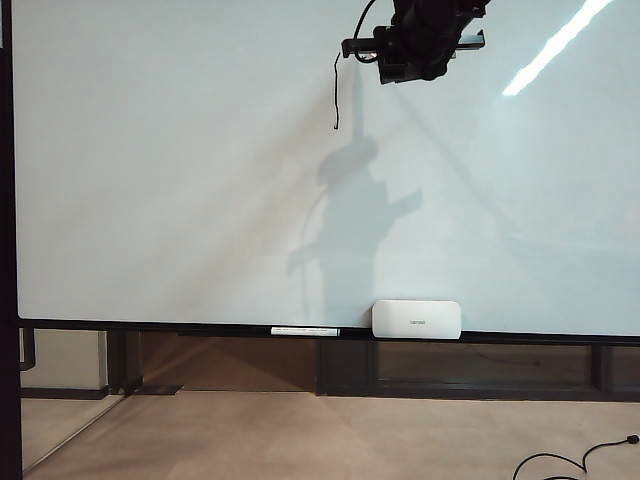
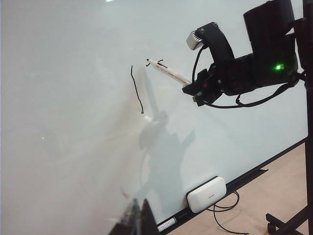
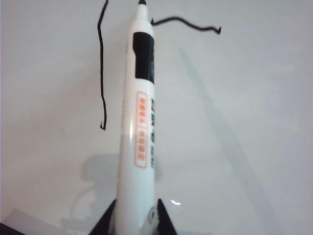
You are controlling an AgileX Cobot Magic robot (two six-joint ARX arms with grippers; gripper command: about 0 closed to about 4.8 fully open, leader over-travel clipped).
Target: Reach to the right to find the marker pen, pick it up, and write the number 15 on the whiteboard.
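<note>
The whiteboard fills the exterior view. My right gripper is high on it, shut on the marker pen, a white barrel with an orange label and a black tip. The left wrist view shows that gripper with the marker pen pointing at the board. On the board are a thin black vertical stroke and a short wavy horizontal stroke to its right. The tip sits by that short stroke's left end; contact cannot be told. My left gripper is off the board, its dark fingers close together, holding nothing.
A white rounded eraser block rests on the board's dark bottom rail. Another slim white pen lies on the rail to its left. Black cables trail on the floor at the lower right.
</note>
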